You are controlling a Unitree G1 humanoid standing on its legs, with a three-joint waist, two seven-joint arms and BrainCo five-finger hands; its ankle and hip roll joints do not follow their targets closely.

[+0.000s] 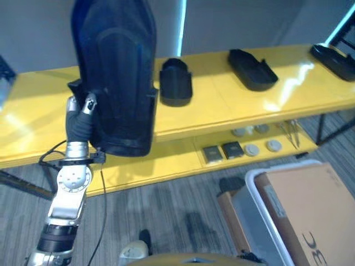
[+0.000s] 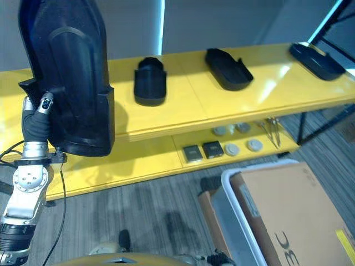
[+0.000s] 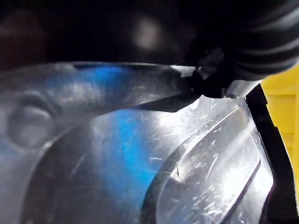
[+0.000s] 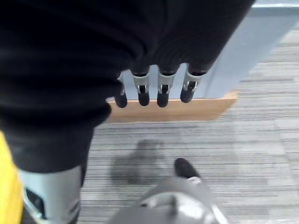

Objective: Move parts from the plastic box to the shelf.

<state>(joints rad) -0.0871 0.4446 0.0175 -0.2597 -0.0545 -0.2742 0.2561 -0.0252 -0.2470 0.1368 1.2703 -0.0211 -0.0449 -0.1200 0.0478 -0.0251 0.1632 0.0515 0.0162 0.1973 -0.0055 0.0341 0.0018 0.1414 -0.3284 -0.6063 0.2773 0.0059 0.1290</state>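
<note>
1. I have the left robot hand (image 1: 83, 113) raised in front of the yellow shelf (image 1: 233, 105). Its fingers are curled round the left edge of a large black moulded part (image 1: 116, 72), which stands nearly upright and hides much of the shelf's left end.
2. In the left wrist view the part's glossy black surface (image 3: 140, 158) lies right against the hand, so the grip looks firm.
3. The right robot hand (image 4: 154, 88) hangs idle above the carpet, its fingers straight and relaxed, holding nothing.
4. On the top level of the shelf three black parts already lie: a short one (image 1: 176, 80) just right of the held part, a longer one (image 1: 252, 69) further right, and one (image 1: 333, 58) at the far right end.
5. The plastic box (image 1: 260, 221) sits on the floor at lower right, with a cardboard box (image 1: 310, 210) inside it.
6. My judgement: the bare yellow stretch left of the short part is the place to aim for.
7. I would tip the part flat before lowering it, keeping its right edge clear of the short part.
8. I would loosen the fingers only once the part rests fully on the shelf, as it is tall and could topple forward.
</note>
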